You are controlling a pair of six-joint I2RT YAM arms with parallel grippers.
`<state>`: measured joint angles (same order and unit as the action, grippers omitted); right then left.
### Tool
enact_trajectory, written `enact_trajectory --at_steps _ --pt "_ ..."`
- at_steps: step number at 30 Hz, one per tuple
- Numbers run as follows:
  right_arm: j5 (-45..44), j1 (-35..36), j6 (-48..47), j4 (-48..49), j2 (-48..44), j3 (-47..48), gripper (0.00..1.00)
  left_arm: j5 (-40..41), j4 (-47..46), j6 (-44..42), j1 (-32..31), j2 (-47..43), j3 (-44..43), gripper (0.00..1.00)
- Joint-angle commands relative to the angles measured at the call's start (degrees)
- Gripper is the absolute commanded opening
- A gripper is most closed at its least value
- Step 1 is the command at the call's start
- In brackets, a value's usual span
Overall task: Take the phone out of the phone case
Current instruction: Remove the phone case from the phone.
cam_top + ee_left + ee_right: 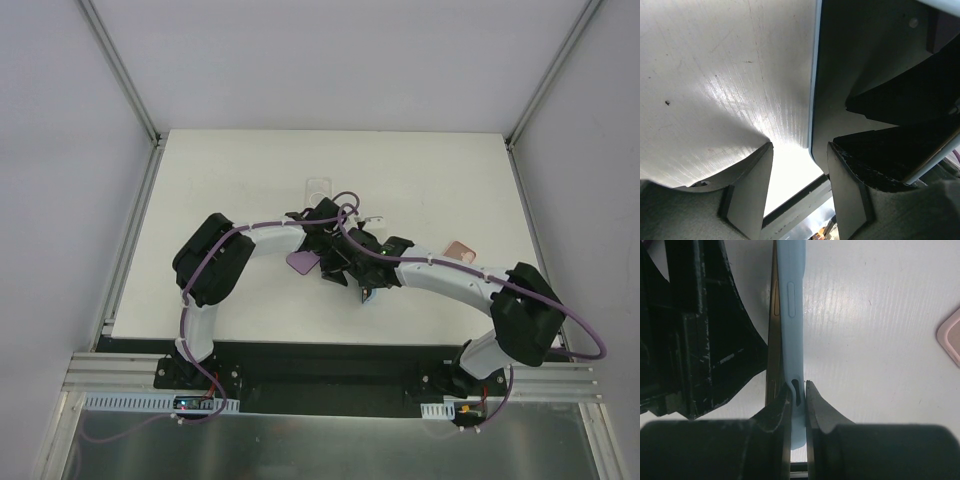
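In the right wrist view the light blue phone case (790, 305) stands on edge above the table. My right gripper (799, 385) is shut on its lower end, one finger on each side. The phone (772, 315) shows as a thin dark-gold edge along the case's left side. In the left wrist view the phone's dark glossy face (860, 65) fills the right half, with the case's thin blue rim (813, 75) beside it. My left gripper (800, 147) is open, its right fingertip (840, 160) close to the phone's lower corner. In the top view both wrists crowd together mid-table and hide most of the phone.
A mauve flat piece (302, 262) lies just left of the grippers. A pink case (460, 250) rests to the right and shows at the edge of the right wrist view (951, 340). A clear case (318, 187) lies behind the arms. White walls enclose the table (230, 180).
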<state>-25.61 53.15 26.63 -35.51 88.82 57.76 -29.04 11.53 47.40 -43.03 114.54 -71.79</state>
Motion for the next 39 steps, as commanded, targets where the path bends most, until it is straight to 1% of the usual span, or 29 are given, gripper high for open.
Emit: enact_trajectory --at_steps 1,4,6,18,24,32,39 --pt "6.01 0.20 4.92 8.79 9.36 -5.28 0.08 3.98 -0.54 -0.37 -1.27 2.71 2.27 0.49" --pt "5.92 0.12 5.27 9.22 10.32 -5.99 0.12 4.43 -0.37 -0.64 -1.27 2.44 2.71 0.48" --pt "6.18 0.03 5.62 10.10 10.94 -6.34 0.12 4.43 -0.28 -0.46 -1.27 2.53 2.97 0.48" --pt "8.90 -0.23 5.71 17.75 13.58 -7.66 0.13 4.78 -0.28 -0.81 -1.10 1.83 4.82 0.48" --pt "10.92 -0.23 6.15 22.58 12.96 -8.71 0.13 5.48 -0.11 -1.34 -0.66 1.48 5.69 0.48" --pt "10.93 -0.23 6.41 21.71 13.23 -7.57 0.13 6.62 0.25 -2.13 -0.04 0.69 7.01 0.48" --pt "9.18 -0.23 7.90 16.26 16.74 -4.94 0.10 6.62 0.51 -2.48 0.05 0.60 7.01 0.48"
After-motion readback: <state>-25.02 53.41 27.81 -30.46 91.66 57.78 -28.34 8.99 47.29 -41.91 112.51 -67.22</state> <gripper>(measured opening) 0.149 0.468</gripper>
